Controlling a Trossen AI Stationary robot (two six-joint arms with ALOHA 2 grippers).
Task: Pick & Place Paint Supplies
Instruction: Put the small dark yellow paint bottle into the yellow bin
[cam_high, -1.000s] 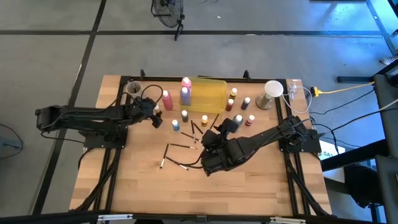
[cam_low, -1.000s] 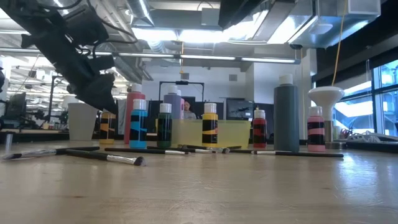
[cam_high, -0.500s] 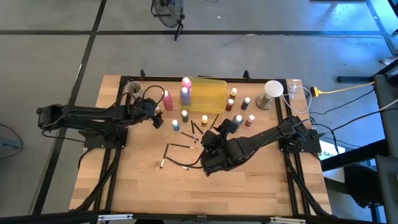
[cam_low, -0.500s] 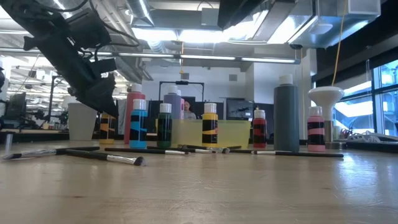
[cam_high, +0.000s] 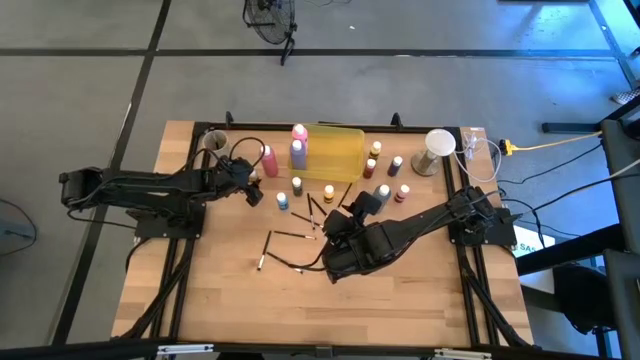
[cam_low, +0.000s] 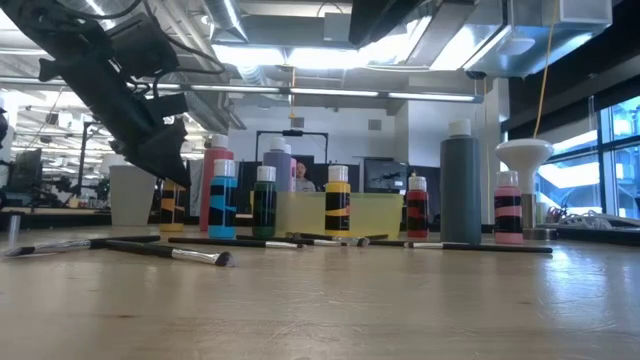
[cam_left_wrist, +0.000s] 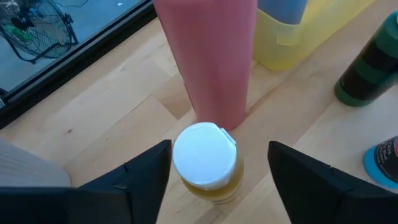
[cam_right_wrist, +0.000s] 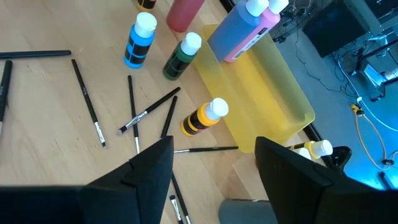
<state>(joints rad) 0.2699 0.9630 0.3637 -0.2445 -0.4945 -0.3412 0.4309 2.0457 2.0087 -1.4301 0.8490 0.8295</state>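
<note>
We see the left gripper (cam_left_wrist: 214, 180) low over a small yellow white-capped bottle (cam_left_wrist: 205, 163) near the table's 10 o'clock corner; its jaws stand wide, one finger (cam_left_wrist: 140, 180) on each side of the cap, not touching it, holding nothing. Just beyond that bottle stands a tall pink squeeze bottle (cam_left_wrist: 208, 59), with the translucent yellow tray (cam_left_wrist: 292, 43) beside it toward 12 o'clock of the table. In the high view the left gripper (cam_high: 250, 185) sits just beside the pink bottle (cam_high: 268, 160), with a pale round cup (cam_high: 214, 140) near the 10 o'clock corner. The right gripper (cam_right_wrist: 214, 171) hovers near the table's centre, jaws spread wide and empty. Past its fingers (cam_right_wrist: 149, 171) we note a blue bottle (cam_right_wrist: 140, 38), a green bottle (cam_right_wrist: 181, 56) and a yellow black-striped bottle standing upright, with thin dark brushes (cam_right_wrist: 87, 112) scattered on the wood (cam_right_wrist: 37, 124). A tall purple squeeze bottle (cam_right_wrist: 239, 28) and another pink one lean at the tray's end. In the high view more small bottles (cam_high: 385, 165) stand toward 1 o'clock, near a second pale cup (cam_high: 437, 148). In the low view a tall grey bottle (cam_low: 460, 185) stands upright, well apart from the left arm (cam_low: 120, 80), and brushes (cam_low: 165, 250) lie flat in front of the row of bottles.
</note>
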